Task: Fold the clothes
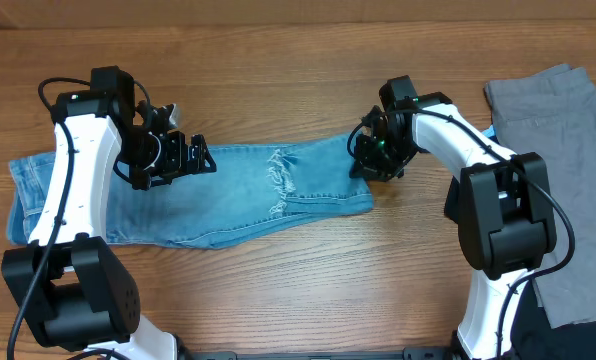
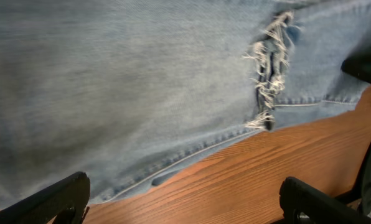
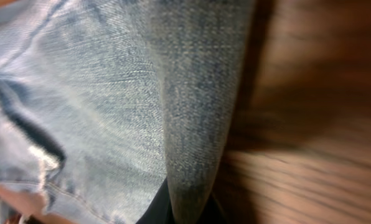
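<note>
Right gripper (image 1: 370, 158) pinched closed on the right end of the jeans (image 1: 228, 200), lying flat across the tabletop (image 1: 278, 70); left gripper (image 1: 196, 160) hovers wide open above them. Lifting slowly should keep the pinched denim from slipping.

There are no words, numbers or signs to read in any of the views.

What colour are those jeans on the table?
Light blue, with pale frayed threads; the jeans show best in the overhead view.
</note>
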### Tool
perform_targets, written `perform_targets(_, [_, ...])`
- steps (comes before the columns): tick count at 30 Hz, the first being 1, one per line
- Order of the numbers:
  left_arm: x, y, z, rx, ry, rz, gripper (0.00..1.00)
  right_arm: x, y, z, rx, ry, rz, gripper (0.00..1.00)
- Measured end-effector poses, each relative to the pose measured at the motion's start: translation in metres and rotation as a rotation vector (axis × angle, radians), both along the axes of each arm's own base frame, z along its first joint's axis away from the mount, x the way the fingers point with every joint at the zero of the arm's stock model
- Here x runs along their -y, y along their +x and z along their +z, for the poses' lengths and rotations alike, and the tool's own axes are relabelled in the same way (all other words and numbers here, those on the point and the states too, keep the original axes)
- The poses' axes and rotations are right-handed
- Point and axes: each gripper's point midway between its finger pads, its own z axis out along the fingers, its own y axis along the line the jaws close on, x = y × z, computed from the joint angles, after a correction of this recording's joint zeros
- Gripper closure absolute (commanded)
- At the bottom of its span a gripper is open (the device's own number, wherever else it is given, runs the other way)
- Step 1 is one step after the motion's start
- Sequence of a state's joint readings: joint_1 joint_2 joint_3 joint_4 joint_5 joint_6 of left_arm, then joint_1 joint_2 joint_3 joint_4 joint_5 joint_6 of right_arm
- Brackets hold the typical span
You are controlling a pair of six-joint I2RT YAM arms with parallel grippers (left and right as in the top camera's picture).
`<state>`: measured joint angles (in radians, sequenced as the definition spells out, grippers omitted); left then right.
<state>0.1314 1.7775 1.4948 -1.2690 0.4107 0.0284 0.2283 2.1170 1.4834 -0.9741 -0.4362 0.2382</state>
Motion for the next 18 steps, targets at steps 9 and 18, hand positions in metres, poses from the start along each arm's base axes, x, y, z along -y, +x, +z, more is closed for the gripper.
perform_targets(9, [0.000, 0.000, 0.000, 0.001, 0.001, 0.000, 0.00, 0.075, -0.014, 0.024, -0.032, -0.293, -0.098, 0.96])
perform_targets(18, [-0.001, 0.004, 0.000, 0.018, 0.003, 0.000, 0.00, 0.069, -0.002, 0.081, 0.152, -0.349, -0.084, 0.96])
